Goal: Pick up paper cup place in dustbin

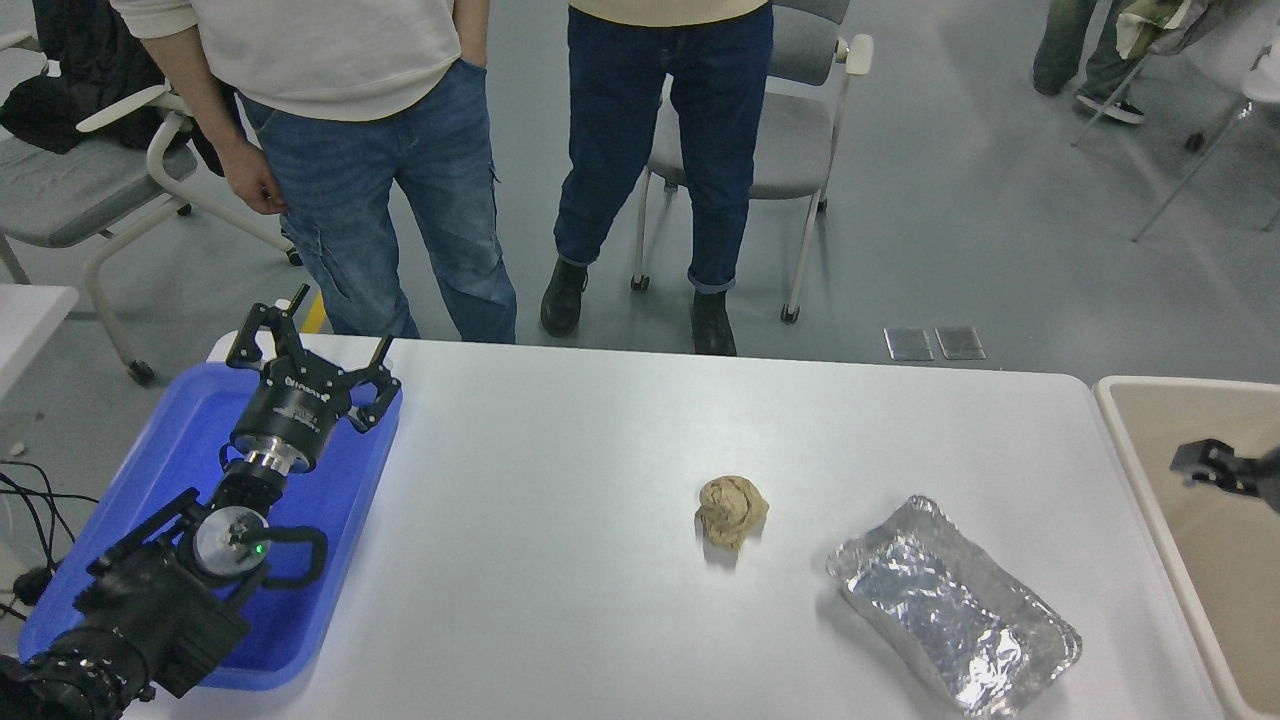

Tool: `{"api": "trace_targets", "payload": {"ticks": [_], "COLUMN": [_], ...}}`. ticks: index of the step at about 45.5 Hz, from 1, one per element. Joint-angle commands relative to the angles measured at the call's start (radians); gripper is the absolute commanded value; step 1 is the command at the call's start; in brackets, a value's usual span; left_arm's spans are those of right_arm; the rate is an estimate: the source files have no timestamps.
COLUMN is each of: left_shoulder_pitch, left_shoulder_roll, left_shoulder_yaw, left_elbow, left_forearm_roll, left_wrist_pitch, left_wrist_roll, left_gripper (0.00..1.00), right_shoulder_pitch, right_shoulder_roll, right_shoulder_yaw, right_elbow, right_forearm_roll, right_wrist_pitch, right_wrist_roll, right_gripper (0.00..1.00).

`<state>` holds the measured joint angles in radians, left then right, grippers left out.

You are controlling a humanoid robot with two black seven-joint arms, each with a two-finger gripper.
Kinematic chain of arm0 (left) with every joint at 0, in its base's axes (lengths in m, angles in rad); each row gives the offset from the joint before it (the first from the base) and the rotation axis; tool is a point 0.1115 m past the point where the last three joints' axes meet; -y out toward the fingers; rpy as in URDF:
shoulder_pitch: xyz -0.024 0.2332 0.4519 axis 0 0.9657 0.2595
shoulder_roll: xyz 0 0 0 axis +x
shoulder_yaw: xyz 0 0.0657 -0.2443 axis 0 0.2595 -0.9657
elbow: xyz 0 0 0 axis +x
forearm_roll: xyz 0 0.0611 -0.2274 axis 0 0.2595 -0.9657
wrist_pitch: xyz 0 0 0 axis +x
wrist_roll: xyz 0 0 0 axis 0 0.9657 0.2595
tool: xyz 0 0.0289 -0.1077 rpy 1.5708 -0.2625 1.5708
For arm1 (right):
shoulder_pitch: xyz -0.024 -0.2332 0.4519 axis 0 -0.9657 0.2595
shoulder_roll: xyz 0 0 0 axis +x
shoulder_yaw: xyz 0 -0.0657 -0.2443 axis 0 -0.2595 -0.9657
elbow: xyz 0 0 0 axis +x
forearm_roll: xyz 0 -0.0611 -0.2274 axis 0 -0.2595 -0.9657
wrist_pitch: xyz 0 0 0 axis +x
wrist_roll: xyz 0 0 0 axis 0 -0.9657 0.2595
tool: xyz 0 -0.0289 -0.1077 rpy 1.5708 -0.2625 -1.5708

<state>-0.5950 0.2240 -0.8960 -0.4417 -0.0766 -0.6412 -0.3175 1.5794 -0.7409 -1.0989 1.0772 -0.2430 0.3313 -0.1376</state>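
Observation:
No paper cup shows in the head view. The dustbin (1128, 436), beige with a pale rounded rim, stands off the table's right end, cut by the picture's right edge. My right gripper (1208, 463) reaches in from the right edge over the dustbin's open top. Only its black tip shows, and nothing is seen in it. My left arm is parked at the lower left, with its left gripper (322, 338) open and empty over the blue plastic tray (170, 440).
A crumpled brown paper ball (732, 508) lies mid-table. A crinkled silver foil tray (950, 605) lies at the front right. Two people (400, 150) stand at the table's far edge, with a grey chair (790, 150) behind them.

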Motion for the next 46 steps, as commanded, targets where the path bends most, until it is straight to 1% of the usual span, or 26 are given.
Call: {"api": "trace_targets", "payload": {"ticks": [1, 4, 12, 24, 32, 46], "left_shoulder_pitch": [0.000, 0.000, 0.000, 0.000, 0.000, 0.001], "left_shoulder_roll": [0.000, 0.000, 0.000, 0.000, 0.000, 0.000], "left_shoulder_yaw": [0.000, 0.000, 0.000, 0.000, 0.000, 0.000], "left_elbow": [0.000, 0.000, 0.000, 0.000, 0.000, 0.000], "left_forearm_roll": [0.000, 0.000, 0.000, 0.000, 0.000, 0.000], "left_wrist_pitch": [0.000, 0.000, 0.000, 0.000, 0.000, 0.000], "left_wrist_roll": [0.000, 0.000, 0.000, 0.000, 0.000, 0.000], "left_gripper": [1.00, 1.00, 1.00, 1.00, 1.00, 1.00], "right_shoulder_pitch": [0.241, 0.303, 0.419, 0.600, 0.665, 0.751], "right_shoulder_roll": [0.029, 0.038, 0.095, 0.193, 0.276, 0.322], "right_shoulder_yaw": [-0.042, -0.042, -0.042, -0.041, -0.035, -0.033], "right_elbow": [0.058, 0.060, 0.081, 0.185, 0.239, 0.282], "right_forearm_roll": [-0.001, -0.001, -0.005, -0.009, -0.012, -0.010], "right_wrist_pitch": [0.354, 0.454, 0.454, 0.454, 0.454, 0.454], "right_wrist_roll": [0.000, 0.000, 0.000, 0.000, 0.000, 0.000], "right_gripper": [1.00, 1.00, 1.00, 1.00, 1.00, 1.00]}}
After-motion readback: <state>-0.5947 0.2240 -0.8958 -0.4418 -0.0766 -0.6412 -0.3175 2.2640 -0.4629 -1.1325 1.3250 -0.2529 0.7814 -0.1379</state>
